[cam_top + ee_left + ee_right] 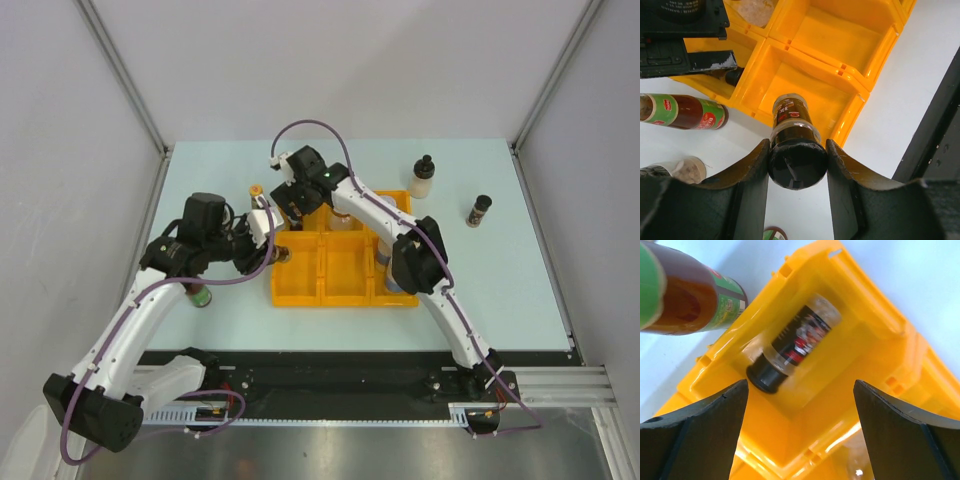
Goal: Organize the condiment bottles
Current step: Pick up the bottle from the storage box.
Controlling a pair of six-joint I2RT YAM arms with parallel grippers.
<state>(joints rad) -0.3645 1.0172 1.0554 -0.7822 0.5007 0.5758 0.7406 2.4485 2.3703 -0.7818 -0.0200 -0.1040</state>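
We've got one jar (800, 337) lying in the tray (880, 355) under our wide-open right pincer (800, 390), a second jar (792, 120) clenched in the left pincer (797, 155) (several bottles (423, 176) left on the bench (500, 280)).

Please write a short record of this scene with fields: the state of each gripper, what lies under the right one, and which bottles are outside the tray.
left gripper: shut on a black-capped jar, at the left edge of the yellow tray
right gripper: open, above a tray compartment
second jar: black cap, inside that compartment, not held
sauce bottle: standing on the table beside the tray
outside, far right: white bottle and small dark jar, both standing
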